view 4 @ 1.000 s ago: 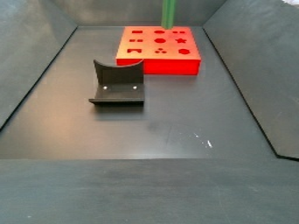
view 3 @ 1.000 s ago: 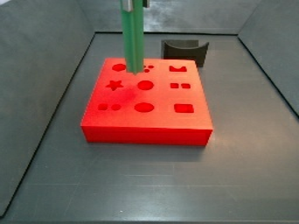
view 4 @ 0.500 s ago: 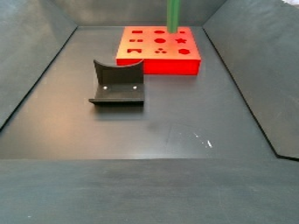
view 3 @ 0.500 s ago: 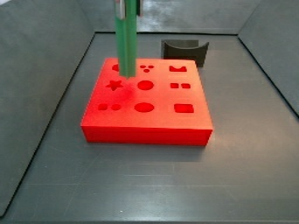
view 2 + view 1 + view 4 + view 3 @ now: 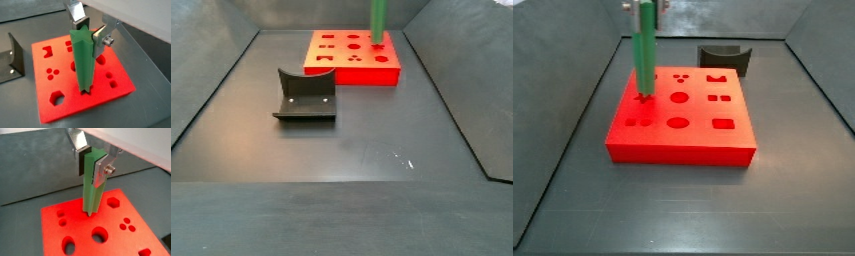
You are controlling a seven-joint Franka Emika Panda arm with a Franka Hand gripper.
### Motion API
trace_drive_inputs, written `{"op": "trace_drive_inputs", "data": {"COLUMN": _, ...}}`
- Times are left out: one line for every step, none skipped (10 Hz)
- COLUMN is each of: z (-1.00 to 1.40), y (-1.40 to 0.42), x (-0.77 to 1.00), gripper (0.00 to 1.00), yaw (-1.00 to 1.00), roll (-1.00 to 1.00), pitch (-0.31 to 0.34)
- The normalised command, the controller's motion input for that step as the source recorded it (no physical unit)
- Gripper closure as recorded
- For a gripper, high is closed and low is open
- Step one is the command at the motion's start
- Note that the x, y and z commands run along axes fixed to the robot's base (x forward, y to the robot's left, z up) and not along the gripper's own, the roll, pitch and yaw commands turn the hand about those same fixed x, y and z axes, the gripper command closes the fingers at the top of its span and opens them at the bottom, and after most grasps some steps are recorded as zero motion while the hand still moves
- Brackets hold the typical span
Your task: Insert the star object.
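The star object, a long bright green rod, hangs upright in my gripper. Its lower end is just above the red block at the star-shaped hole near the block's left edge. In both wrist views the gripper is shut on the rod's upper part, with the silver fingers on either side. In a side view the rod stands over the block's right side.
The red block has several other holes of different shapes. The dark fixture stands behind the block; it also shows mid-floor in a side view and in a wrist view. Grey bin walls enclose the floor.
The gripper has carried the green rod sideways across the red block, from over a back hole to the star-shaped hole, and its lower end now hangs lower, just above the block.
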Motion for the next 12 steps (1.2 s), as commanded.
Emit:
{"op": "trace_drive_inputs", "data": {"z": -0.03, "y": 0.0, "x": 0.0, "gripper": 1.0, "yaw": 0.33, "roll": 0.0, "pitch": -0.073}}
{"op": "trace_drive_inputs", "data": {"z": -0.05, "y": 0.0, "x": 0.12, "gripper": 1.0, "yaw": 0.37, "roll": -0.02, "pitch": -0.049}}
{"op": "trace_drive_inputs", "data": {"z": -0.04, "y": 0.0, "x": 0.18, "gripper": 1.0, "yaw": 0.3, "roll": -0.03, "pitch": -0.001}}
{"op": "trace_drive_inputs", "data": {"z": -0.07, "y": 0.0, "x": 0.2, "gripper": 1.0, "yaw": 0.27, "roll": -0.05, "pitch": -0.039}}
{"op": "trace_drive_inputs", "data": {"z": -0.08, "y": 0.0, "x": 0.0, "gripper": 1.0, "yaw": 0.04, "roll": -0.03, "pitch": -0.034}}
{"op": "trace_drive_inputs", "data": {"z": -0.05, "y": 0.0, "x": 0.0, "gripper": 1.0, "yaw": 0.0, "roll": -0.03, "pitch": -0.06}}
{"op": "trace_drive_inputs", "data": {"z": -0.08, "y": -0.01, "x": 0.0, "gripper": 1.0, "yaw": 0.0, "roll": 0.0, "pitch": -0.063}}
{"op": "trace_drive_inputs", "data": {"z": -0.09, "y": 0.0, "x": 0.0, "gripper": 1.0, "yaw": 0.0, "roll": 0.0, "pitch": -0.06}}
{"op": "trace_drive_inputs", "data": {"z": -0.1, "y": -0.04, "x": 0.0, "gripper": 1.0, "yaw": 0.0, "roll": 0.0, "pitch": -0.063}}
{"op": "trace_drive_inputs", "data": {"z": -0.22, "y": 0.0, "x": 0.15, "gripper": 1.0, "yaw": 0.16, "roll": 0.0, "pitch": -0.059}}
{"op": "trace_drive_inputs", "data": {"z": -0.28, "y": 0.0, "x": 0.0, "gripper": 1.0, "yaw": 0.1, "roll": 0.0, "pitch": -0.084}}
{"op": "trace_drive_inputs", "data": {"z": -0.28, "y": 0.0, "x": 0.0, "gripper": 1.0, "yaw": 0.09, "roll": 0.0, "pitch": -0.081}}
